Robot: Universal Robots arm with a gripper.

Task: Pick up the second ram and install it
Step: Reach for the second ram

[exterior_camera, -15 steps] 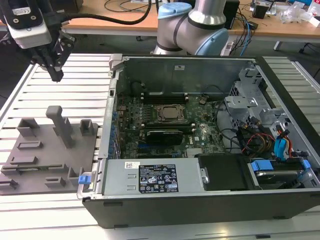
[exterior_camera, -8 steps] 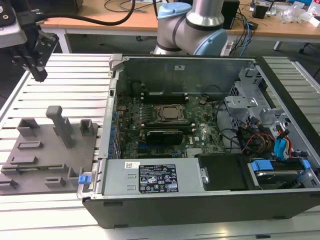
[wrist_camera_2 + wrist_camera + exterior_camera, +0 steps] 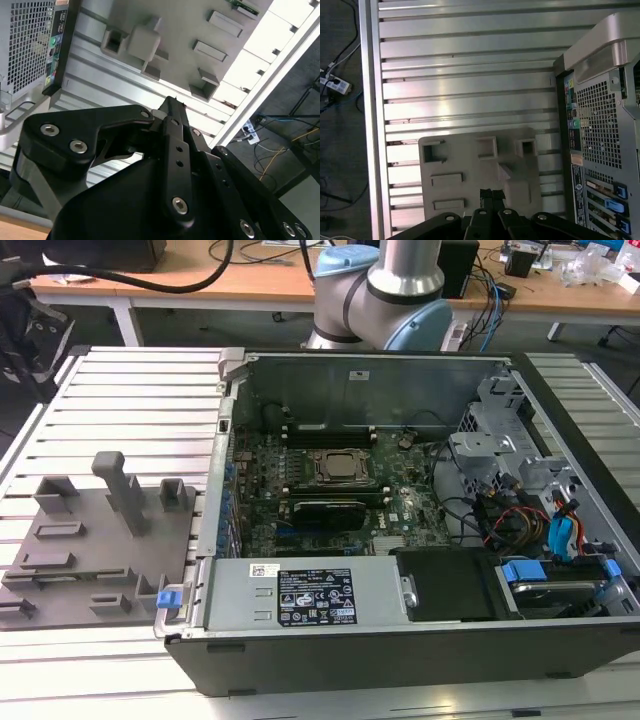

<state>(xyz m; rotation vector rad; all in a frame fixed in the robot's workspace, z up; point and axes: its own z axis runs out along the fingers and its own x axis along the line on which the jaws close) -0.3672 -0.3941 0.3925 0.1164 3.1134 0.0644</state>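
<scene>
Black links of my pincer [image 3: 491,193] sit closest in both wrist views, and its two fingertips [image 3: 485,197] are pressed together with nothing between them. Beneath the tips lies the grey holder plate [image 3: 470,160] with its pockets and posts, resting on the slatted metal table [image 3: 470,75]. Beyond the tips, at the plate's far edge in the second wrist view, a thin green strip shows: the second ram [image 3: 243,5], well apart from my pincer. Off to one side of the pincer stands the computer case [image 3: 602,95], its perforated rear panel showing. In the exterior view my arm [image 3: 400,280] rises behind the opened case.
</scene>
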